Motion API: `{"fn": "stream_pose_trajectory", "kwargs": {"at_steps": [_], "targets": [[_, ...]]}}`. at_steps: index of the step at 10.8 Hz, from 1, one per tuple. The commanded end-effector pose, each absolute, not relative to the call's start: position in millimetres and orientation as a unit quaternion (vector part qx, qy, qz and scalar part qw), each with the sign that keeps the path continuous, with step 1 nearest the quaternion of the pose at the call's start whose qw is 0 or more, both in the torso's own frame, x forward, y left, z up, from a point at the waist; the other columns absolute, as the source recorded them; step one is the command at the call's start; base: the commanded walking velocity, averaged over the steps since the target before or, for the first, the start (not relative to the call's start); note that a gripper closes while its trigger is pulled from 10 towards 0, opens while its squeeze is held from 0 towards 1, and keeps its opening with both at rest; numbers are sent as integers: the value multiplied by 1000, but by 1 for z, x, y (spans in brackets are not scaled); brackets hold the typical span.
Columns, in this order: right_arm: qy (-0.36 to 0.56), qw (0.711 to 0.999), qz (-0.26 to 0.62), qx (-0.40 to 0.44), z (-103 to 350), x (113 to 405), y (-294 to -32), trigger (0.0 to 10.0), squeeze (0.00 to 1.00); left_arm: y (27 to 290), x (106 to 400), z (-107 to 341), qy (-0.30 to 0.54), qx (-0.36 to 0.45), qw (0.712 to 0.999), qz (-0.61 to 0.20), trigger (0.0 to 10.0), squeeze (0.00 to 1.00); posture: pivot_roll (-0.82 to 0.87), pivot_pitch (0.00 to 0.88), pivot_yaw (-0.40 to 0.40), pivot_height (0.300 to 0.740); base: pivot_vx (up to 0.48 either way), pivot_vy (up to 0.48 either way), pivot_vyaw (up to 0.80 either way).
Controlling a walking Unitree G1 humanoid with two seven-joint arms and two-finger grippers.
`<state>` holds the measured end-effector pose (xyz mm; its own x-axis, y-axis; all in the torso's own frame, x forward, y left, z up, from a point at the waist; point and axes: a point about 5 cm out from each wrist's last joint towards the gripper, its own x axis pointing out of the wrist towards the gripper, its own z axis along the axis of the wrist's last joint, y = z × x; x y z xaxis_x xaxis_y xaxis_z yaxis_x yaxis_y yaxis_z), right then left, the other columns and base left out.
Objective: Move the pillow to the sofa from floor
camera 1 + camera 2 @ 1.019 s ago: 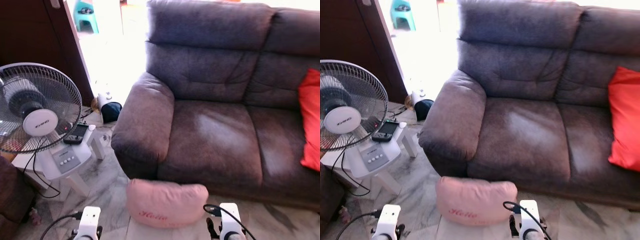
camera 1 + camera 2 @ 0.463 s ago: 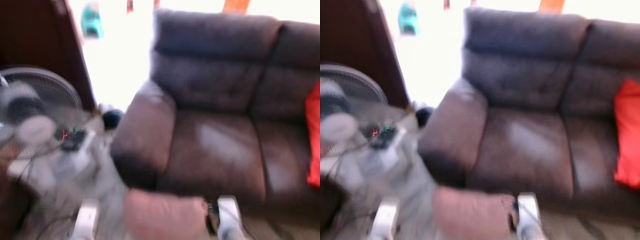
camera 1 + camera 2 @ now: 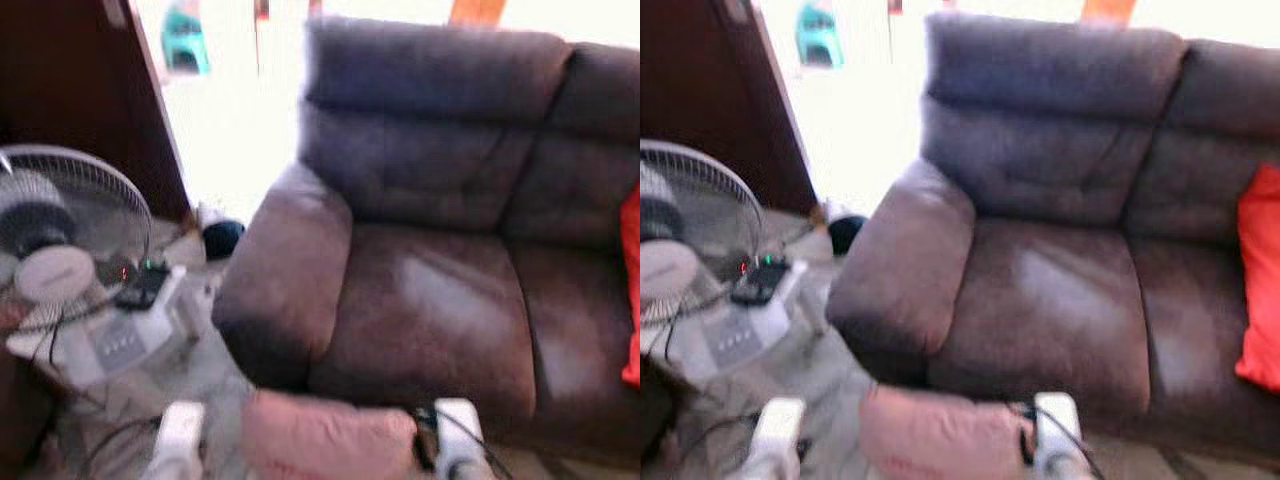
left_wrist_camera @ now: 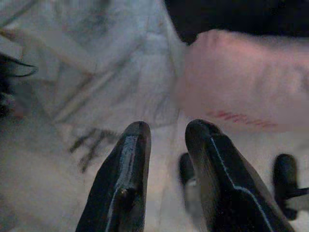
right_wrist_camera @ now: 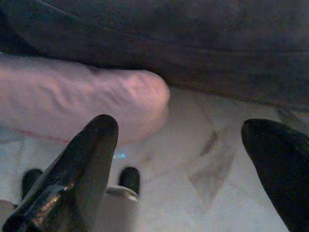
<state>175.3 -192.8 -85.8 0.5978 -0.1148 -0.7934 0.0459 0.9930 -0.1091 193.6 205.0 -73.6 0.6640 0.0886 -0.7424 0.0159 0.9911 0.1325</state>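
The head views have shifted closer to the sofa [image 3: 430, 290], so the pillow [image 3: 330, 435] sits lower in frame.

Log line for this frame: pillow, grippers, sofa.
pillow: on floor before sofa, unheld | left gripper: narrow gap, left of pillow | right gripper: open, right of pillow | red cushion: on sofa

No legible text on anything.

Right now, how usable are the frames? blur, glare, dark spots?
Eye views: soft motion blur, doorway behind the sofa blown out white. Left wrist view: pink pillow and floor smeared, left gripper fairly sharp. Right wrist view: dim, sofa base nearly black, right gripper fairly sharp.
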Motion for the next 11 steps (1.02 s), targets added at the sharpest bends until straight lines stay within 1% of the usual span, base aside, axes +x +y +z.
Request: {"fn": "stream_pose_trajectory", "kwargs": {"at_steps": [1, 7, 9, 11], "targets": [[444, 894, -45, -35, -85, 178, -190, 10000, 0, 211, 184, -78, 426, 71, 902, 24, 10000, 0, 69, 15, -42, 740, 0, 0, 0], [444, 894, -48, -30, -86, 176, -192, 10000, 0, 210, 184, -78, 425, 64, 903, 21, 10000, 0, 67, 22, -46, 740, 0, 0, 0], [445, 894, -46, -25, -85, 176, -192, 10000, 0, 210, 185, -78, 424, 62, 903, 21, 10000, 0, 68, 23, -47, 740, 0, 0, -541], [444, 894, -46, -29, -85, 176, -194, 10000, 0, 210, 185, -78, 424, 63, 903, 20, 10000, 0, 68, 23, -46, 740, 0, 0, 0]]}}
